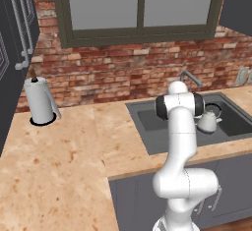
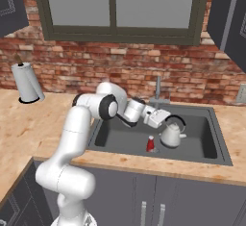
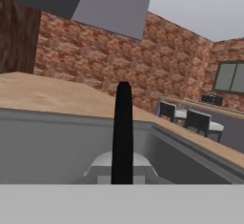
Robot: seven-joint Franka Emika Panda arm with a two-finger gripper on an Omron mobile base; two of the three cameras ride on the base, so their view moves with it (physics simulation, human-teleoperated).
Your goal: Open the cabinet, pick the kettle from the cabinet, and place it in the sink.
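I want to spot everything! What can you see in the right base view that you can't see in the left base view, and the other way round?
Right base view: a small red thing in the sink, and the gripper beside the kettle handle. Left base view: the cabinet with its long handles. Both: kettle, sink, faucet, paper towel roll, window.

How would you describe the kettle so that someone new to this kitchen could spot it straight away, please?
Find the dark grey sink set in the tan counter below the window. The kettle sits in its basin, right of the faucet, with the gripper beside its handle. It is rounded and silver-grey with a thin black arched handle, unlike the small red item beside it.
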